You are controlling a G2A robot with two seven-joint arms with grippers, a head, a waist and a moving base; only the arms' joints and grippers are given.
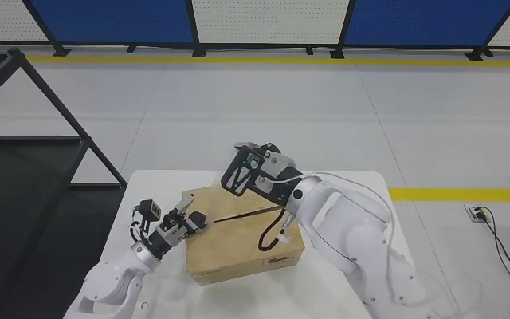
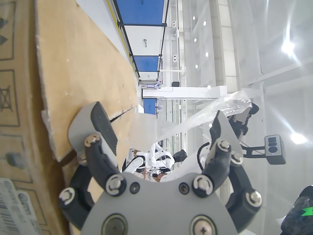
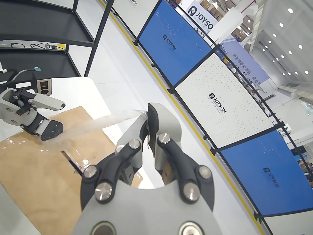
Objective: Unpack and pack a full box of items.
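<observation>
A closed cardboard box [image 1: 239, 247] lies on the white table [image 1: 159, 185], with a dark seam along its top. My right gripper [image 1: 239, 171] hangs above the box's far edge, shut [image 3: 148, 114] on a strip of clear tape [image 3: 107, 121] that stretches from the box top [image 3: 49, 162] up to it. My left gripper [image 1: 191, 222] stands open at the box's left end. In the left wrist view, one of its fingers [image 2: 104, 121] rests against the box top [image 2: 80, 62] while the tape strip [image 2: 195, 121] runs between its jaws [image 2: 159, 116] untouched.
A black shelf rack [image 1: 40, 159] stands left of the table. Blue and white partition panels [image 1: 271, 20] and a yellow floor line [image 1: 263, 57] run along the back. A black cable [image 1: 275, 227] from the right arm hangs over the box top.
</observation>
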